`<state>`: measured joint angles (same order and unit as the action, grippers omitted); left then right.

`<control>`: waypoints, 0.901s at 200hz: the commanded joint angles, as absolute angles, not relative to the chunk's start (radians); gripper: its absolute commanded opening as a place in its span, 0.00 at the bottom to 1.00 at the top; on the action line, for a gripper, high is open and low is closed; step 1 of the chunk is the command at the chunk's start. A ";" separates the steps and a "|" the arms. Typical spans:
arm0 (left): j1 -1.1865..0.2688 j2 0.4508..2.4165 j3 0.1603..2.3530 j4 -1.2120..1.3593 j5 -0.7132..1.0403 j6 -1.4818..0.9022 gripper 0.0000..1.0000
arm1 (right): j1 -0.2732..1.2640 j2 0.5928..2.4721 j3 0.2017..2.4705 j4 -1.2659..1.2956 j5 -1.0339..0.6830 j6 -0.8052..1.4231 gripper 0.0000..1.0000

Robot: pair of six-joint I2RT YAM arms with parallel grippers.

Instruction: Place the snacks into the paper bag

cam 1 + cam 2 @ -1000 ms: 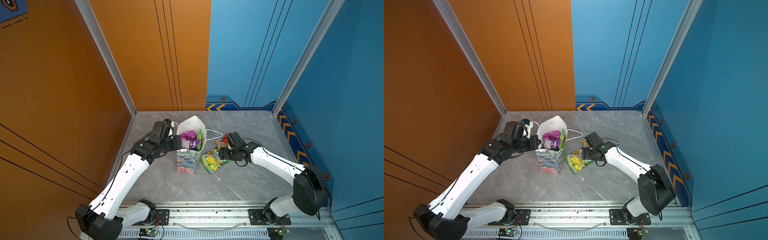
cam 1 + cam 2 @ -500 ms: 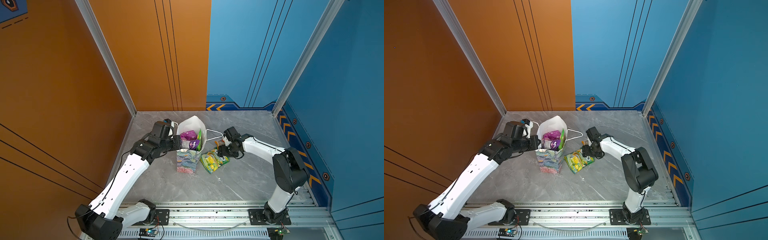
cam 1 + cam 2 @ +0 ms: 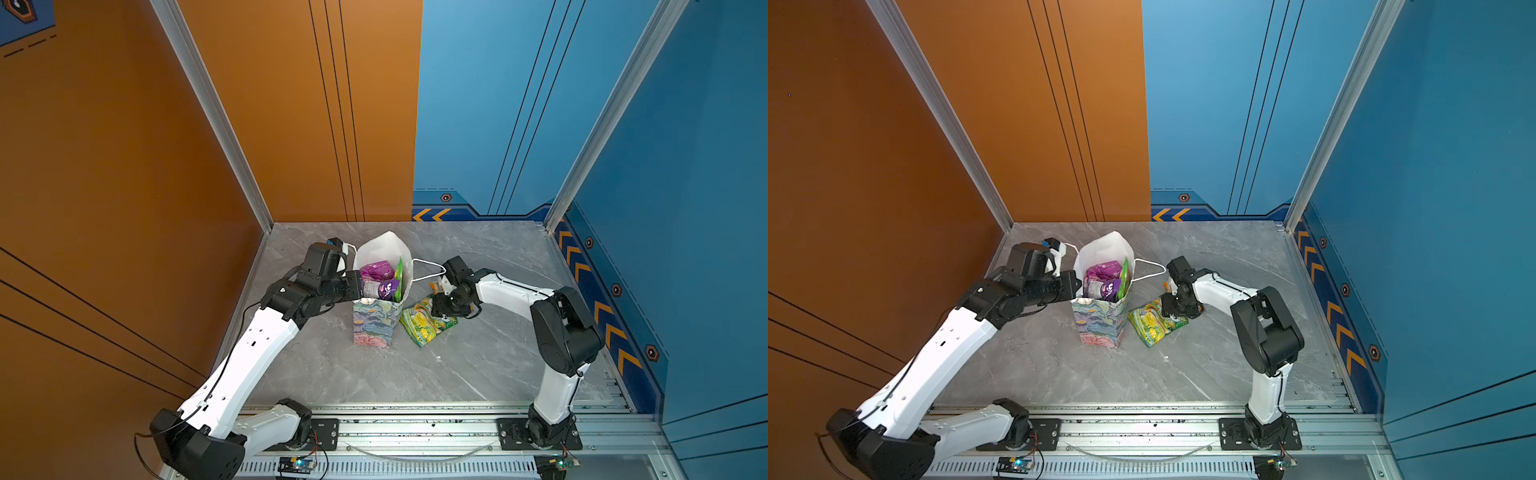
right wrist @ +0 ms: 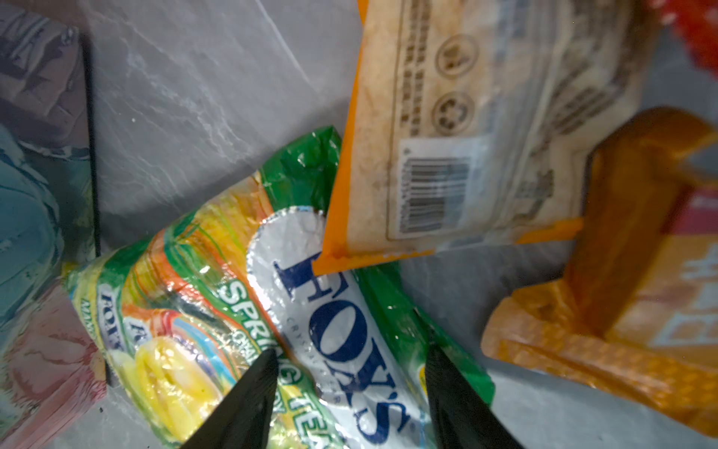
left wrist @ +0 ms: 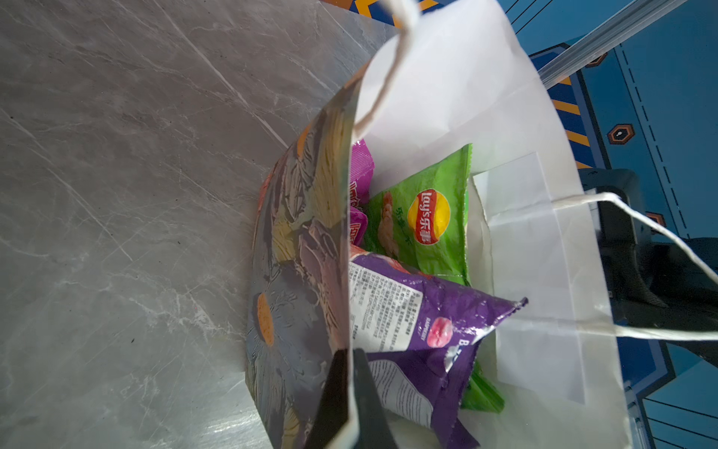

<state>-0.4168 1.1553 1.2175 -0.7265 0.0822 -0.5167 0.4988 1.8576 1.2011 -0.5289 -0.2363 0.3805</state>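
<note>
Grey counter (image 3: 478, 365): we log left jaws clenched on the paper bag (image 3: 376, 324) rim, snacks (image 5: 423, 217) inside. Beside it, right jaws stand parted astride the FOX'S packet (image 4: 342, 342). We judge the slick film may slip, or drag the overlapping orange-edged packet (image 4: 447, 136).

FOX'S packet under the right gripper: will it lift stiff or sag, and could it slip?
Likely floppy: the FOX'S packet is crinkled film over lumpy contents, so its free end should sag. Its glossy skin may slide in the right gripper, whose jaws stand open astride it. The orange-edged packet overlapping its corner may get dragged along.
</note>
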 commanded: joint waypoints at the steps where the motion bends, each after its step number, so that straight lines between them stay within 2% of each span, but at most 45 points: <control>1: -0.402 1.115 1.232 -0.624 0.083 -0.509 0.02 | 0.526 1.898 1.167 -0.520 -0.248 0.387 0.55; 40: -0.402 1.113 1.231 -0.624 0.082 -0.510 0.02 | 0.552 1.879 1.120 -0.490 -0.237 0.416 0.32; 84: -0.400 1.118 1.232 -0.623 0.088 -0.512 0.02 | 0.555 1.769 1.037 -0.456 -0.221 0.457 0.11; 124: -0.397 1.117 1.233 -0.623 0.089 -0.513 0.02 | 0.562 1.640 0.951 -0.431 -0.198 0.519 0.00; 180: -0.397 1.120 1.233 -0.623 0.097 -0.514 0.02 | 0.567 1.432 0.823 -0.400 -0.161 0.618 0.00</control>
<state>-0.4110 1.1553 1.2175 -0.7269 0.0841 -0.5167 0.5587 1.5181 0.8524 -0.4076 -0.2047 0.5564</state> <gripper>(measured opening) 0.044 0.047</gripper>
